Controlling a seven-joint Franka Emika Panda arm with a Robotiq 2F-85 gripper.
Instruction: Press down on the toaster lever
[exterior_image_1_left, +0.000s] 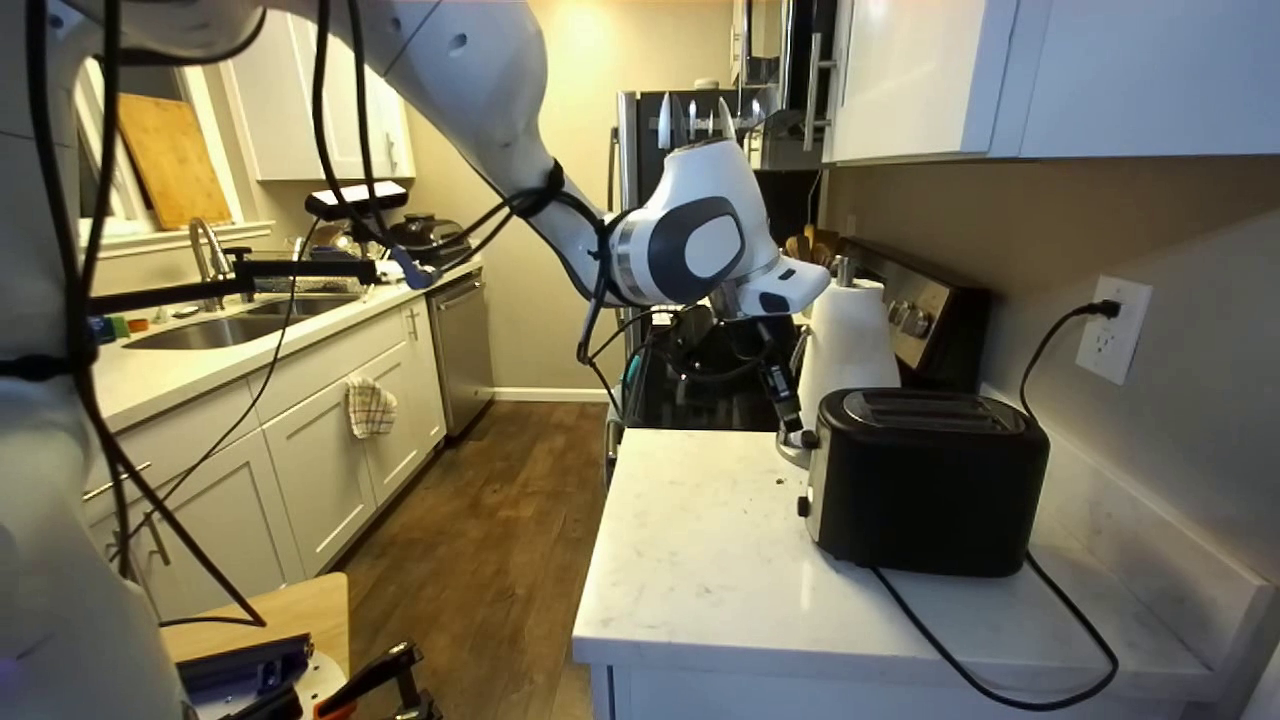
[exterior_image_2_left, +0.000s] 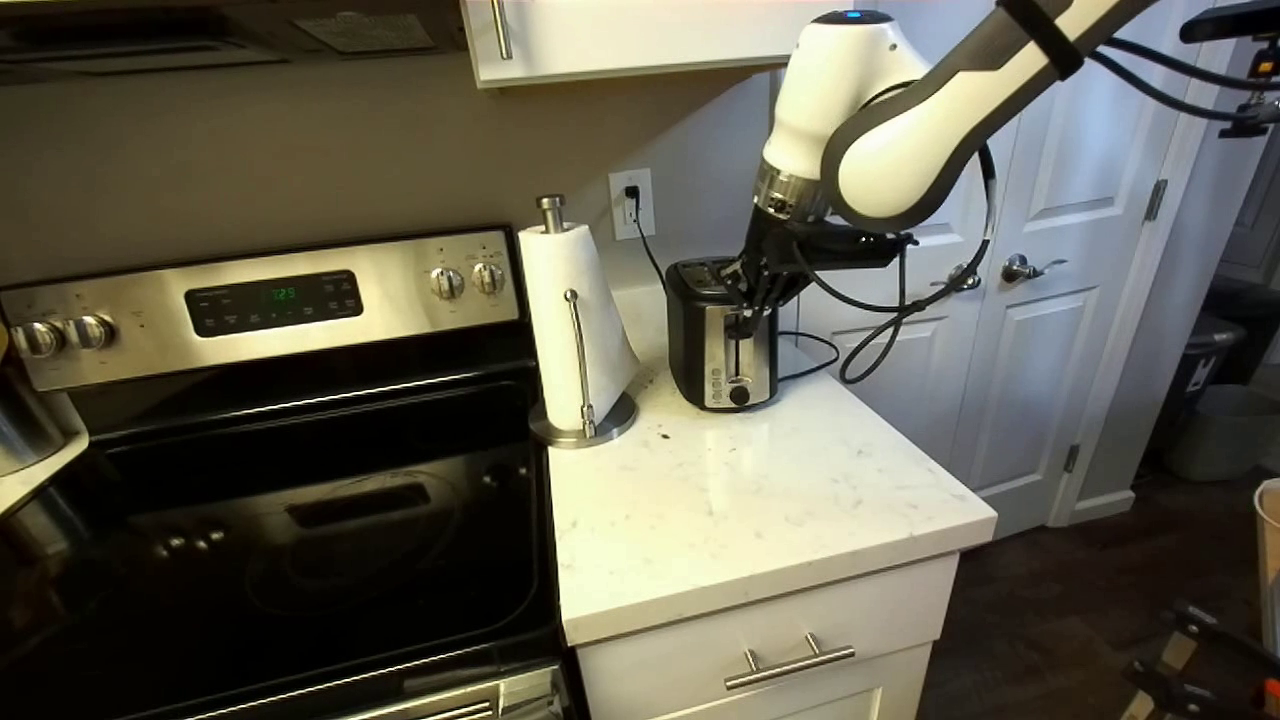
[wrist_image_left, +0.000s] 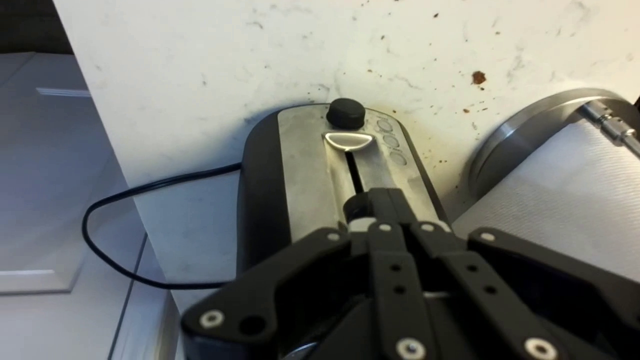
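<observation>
Gripper (wrist_image_left: 392, 204) jaws narrow, tog., at end face of toaster (wrist_image_left: 263, 185). Lever (wrist_image_left: 354, 206) just beside jaw ends in wrist vw, partly hidden; can't tell if touching.

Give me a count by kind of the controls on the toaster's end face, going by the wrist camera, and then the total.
Lever, partly hidden: 1
Black dial: 1
Buttons: 3
Total: 5
</observation>
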